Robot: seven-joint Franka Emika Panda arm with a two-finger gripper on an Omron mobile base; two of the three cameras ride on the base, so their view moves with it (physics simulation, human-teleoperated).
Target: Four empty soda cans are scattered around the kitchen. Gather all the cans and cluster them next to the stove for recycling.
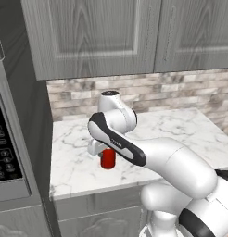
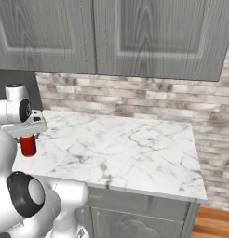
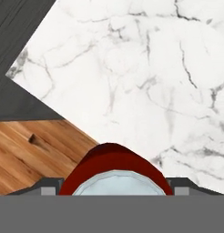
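Note:
A red soda can (image 1: 107,159) with a silvery top is held upright above the front left of the white marble counter (image 1: 171,129). My gripper (image 1: 106,153) comes down on it from above, and its fingers press the can's two sides. In the hand view the soda can (image 3: 114,168) sits between the two fingertips (image 3: 49,187) at the bottom edge, with my gripper (image 3: 114,189) shut on it. From the right base view the soda can (image 2: 28,146) hangs under my gripper (image 2: 28,138) by the counter's left end. The can does not rest on the marble. The stove is out of view.
A black microwave (image 1: 3,148) with a keypad is set into the dark tall unit left of the counter. Grey wall cabinets (image 1: 97,32) hang above a stone backsplash (image 2: 135,100). The counter's front edge (image 3: 54,107) and the wooden floor (image 3: 27,150) lie close beside the can.

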